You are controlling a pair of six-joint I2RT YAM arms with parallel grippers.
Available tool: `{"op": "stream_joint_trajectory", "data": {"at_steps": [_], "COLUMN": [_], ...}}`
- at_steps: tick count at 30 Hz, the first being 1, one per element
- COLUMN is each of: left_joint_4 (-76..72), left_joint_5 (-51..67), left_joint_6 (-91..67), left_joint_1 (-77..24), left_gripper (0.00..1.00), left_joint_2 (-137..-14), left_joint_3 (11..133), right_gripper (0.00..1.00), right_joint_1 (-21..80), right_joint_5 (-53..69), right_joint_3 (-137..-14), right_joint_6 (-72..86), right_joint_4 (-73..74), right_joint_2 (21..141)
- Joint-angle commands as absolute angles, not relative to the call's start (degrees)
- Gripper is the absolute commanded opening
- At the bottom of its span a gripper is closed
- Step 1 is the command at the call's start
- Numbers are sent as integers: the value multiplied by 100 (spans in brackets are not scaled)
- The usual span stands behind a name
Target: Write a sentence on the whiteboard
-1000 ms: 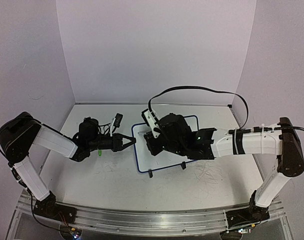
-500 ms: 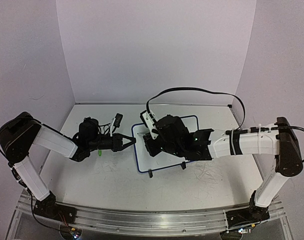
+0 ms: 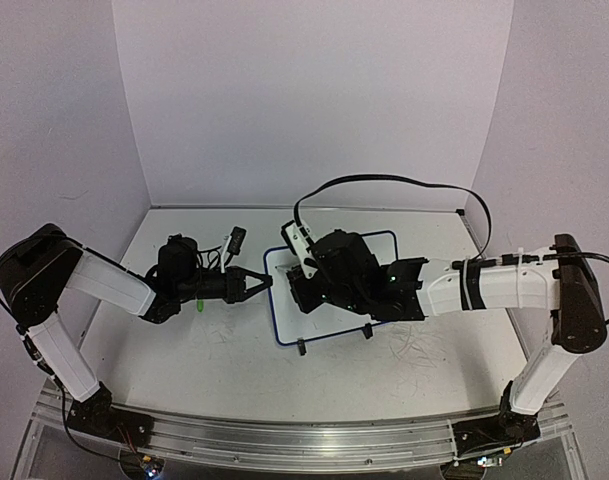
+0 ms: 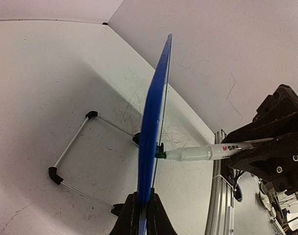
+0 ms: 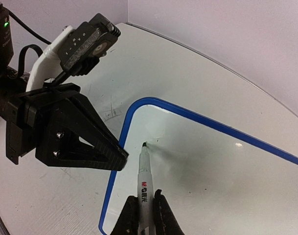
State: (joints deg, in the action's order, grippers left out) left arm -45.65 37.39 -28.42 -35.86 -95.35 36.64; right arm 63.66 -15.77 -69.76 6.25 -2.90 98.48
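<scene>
The whiteboard (image 3: 284, 318), white with a dark blue rim, stands at mid-table. My left gripper (image 3: 267, 283) is shut on its left rim. In the left wrist view the board (image 4: 153, 107) is edge-on between the closed fingers of that gripper (image 4: 142, 208). My right gripper (image 5: 144, 203) is shut on a white marker (image 5: 144, 178) with a green tip. The tip touches the board face (image 5: 212, 166) near its upper left corner, close to the left gripper (image 5: 120, 155). The marker also shows in the left wrist view (image 4: 202, 152). No green sentence shows on the board. In the top view my right gripper (image 3: 306, 290) hides much of the board.
The board's two black feet (image 3: 302, 347) rest on the scuffed tabletop. A thin wire stand (image 4: 70, 147) juts behind the board. A small green object (image 3: 198, 304) lies under the left arm. A black cable (image 3: 384, 178) loops above the right wrist. Walls enclose three sides.
The right arm with the marker has shifted slightly to the left over the board. The left arm has not moved.
</scene>
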Motion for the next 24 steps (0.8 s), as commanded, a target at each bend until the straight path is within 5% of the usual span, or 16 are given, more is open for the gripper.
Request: {"op": "stream_joint_trajectory", "data": {"at_steps": [1, 24], "left_joint_4": [-4756, -4757], "left_joint_5": [3859, 3850], "left_joint_6": [-2856, -2856], "left_joint_1": [-3665, -3667], "left_gripper": [0, 0], "left_joint_2": [-9493, -9460], "left_joint_3": [3719, 3701], "right_gripper": [0, 0], "right_joint_1": [6366, 6370], "right_joint_5": [-1590, -1309], "right_joint_3": [-6997, -6582], "right_joint_6": [728, 1119], "right_joint_4": [-252, -251], "right_joint_2": [9826, 9712]}}
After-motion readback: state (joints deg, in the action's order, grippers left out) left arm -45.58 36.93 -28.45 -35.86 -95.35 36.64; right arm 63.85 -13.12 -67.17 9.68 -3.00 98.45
